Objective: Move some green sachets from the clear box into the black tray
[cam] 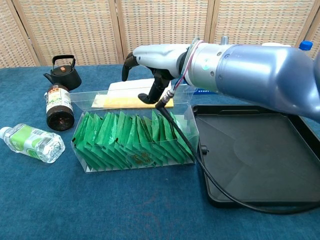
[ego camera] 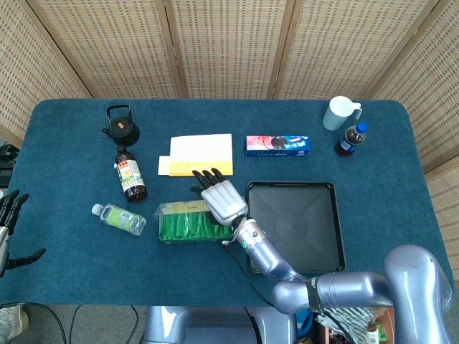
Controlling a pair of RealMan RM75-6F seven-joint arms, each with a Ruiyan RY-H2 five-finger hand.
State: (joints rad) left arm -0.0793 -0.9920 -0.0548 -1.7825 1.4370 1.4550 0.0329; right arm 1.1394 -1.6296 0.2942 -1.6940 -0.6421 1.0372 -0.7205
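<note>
The clear box [ego camera: 188, 223] [cam: 132, 137] stands left of the black tray [ego camera: 324, 244] [cam: 255, 165] and is packed with upright green sachets [cam: 125, 135]. My right hand [ego camera: 221, 198] [cam: 155, 62] hovers above the box's far right part, fingers spread forward and thumb hanging down, with nothing in it. A black cable [cam: 181, 136] from its wrist drapes across the box's right end. The tray's floor is bare. My left hand [ego camera: 8, 218] hangs off the table's left edge, fingers apart and empty.
Behind the box lie a yellow-and-white envelope [ego camera: 201, 155] and a blue biscuit pack [ego camera: 277, 145]. To the left are a black kettle [ego camera: 119, 123], a dark sauce bottle [ego camera: 130, 174] and a lying water bottle [ego camera: 119, 218]. A white mug [ego camera: 339, 112] and a drink bottle [ego camera: 351, 139] stand far right.
</note>
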